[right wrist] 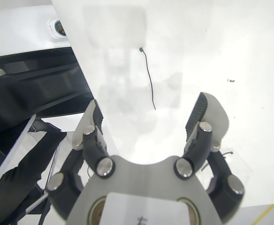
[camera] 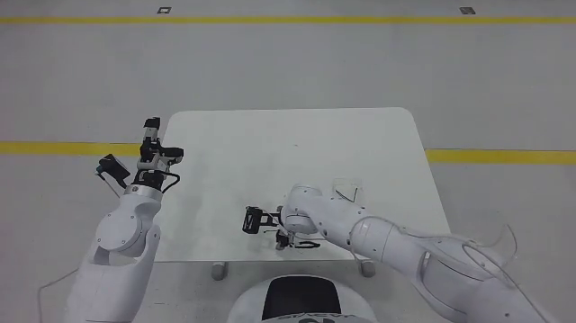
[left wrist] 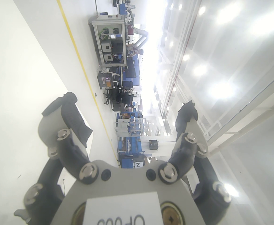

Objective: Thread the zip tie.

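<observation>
My right gripper [right wrist: 148, 100] sits low over the table [camera: 306, 143], at lower centre of the top view, fingers spread wide with nothing between them. I read that as lined up for a pick. The zip tie [right wrist: 148, 76] lies flat and loose on the white surface straight ahead of the gap, its thin tail nearest the fingertips and its small head farther off. Nothing is threaded yet. My left gripper [left wrist: 127, 101] is also spread and empty, parked high at the left of the top view beside the table's edge, aimed at the room, probably so it can take the other end once the tie is lifted
</observation>
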